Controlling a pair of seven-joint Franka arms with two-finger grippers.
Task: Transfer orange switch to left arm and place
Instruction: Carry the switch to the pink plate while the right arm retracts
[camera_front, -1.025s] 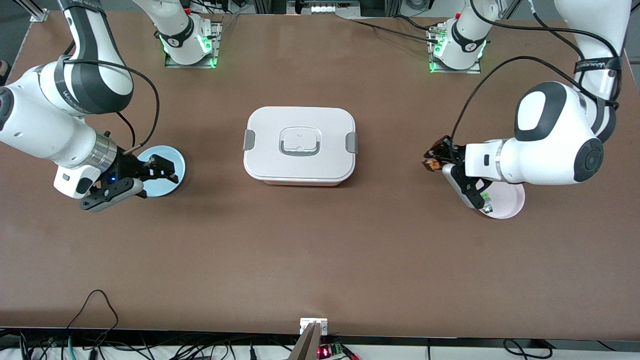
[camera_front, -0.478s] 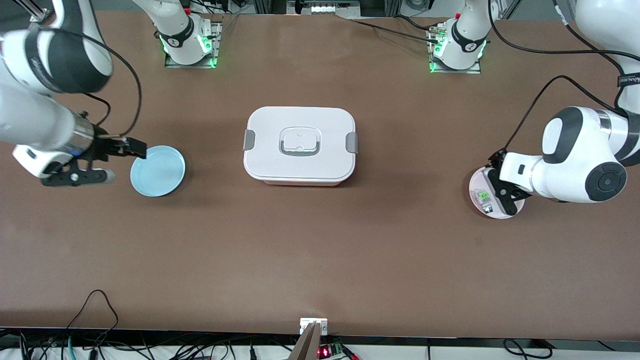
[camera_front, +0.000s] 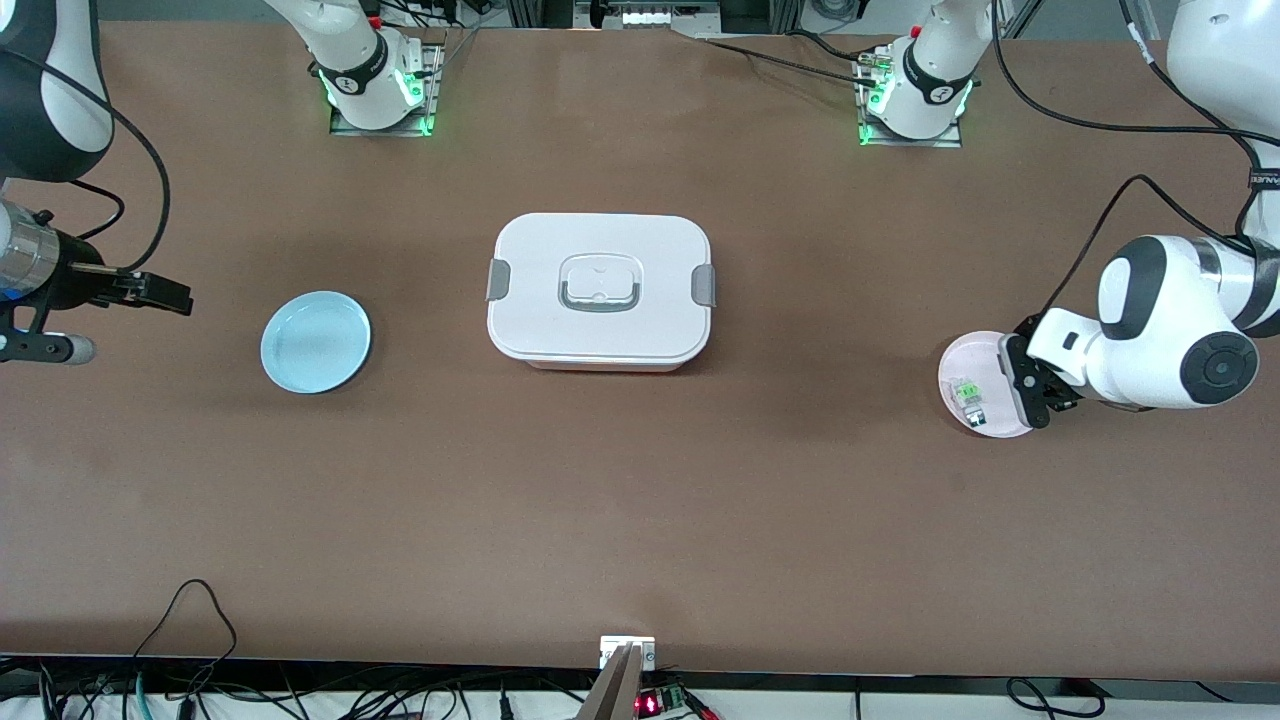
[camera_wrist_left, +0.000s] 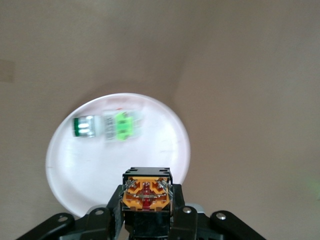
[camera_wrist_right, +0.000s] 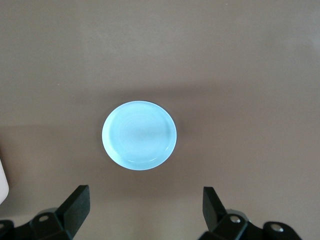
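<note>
Gripping the orange switch (camera_wrist_left: 146, 194) over the pink plate (camera_front: 952, 362), the left pincer (camera_wrist_left: 146, 220) must next set it down there, while the released right pincer (camera_wrist_right: 145, 202) stays away by the blue plate (camera_front: 315, 342).

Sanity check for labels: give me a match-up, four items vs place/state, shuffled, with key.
Items:
1. orange switch
2. green-and-clear part
3. blue plate
4. box

States:
A. bare, toward the right arm's end of the table
B. lid on, mid-table between the two plates
C. clamped in the shut left gripper over the pink plate
D. lying on the pink plate

Pairs: 1-C, 2-D, 3-A, 4-B. The right gripper is open, held up toward its own end.
</note>
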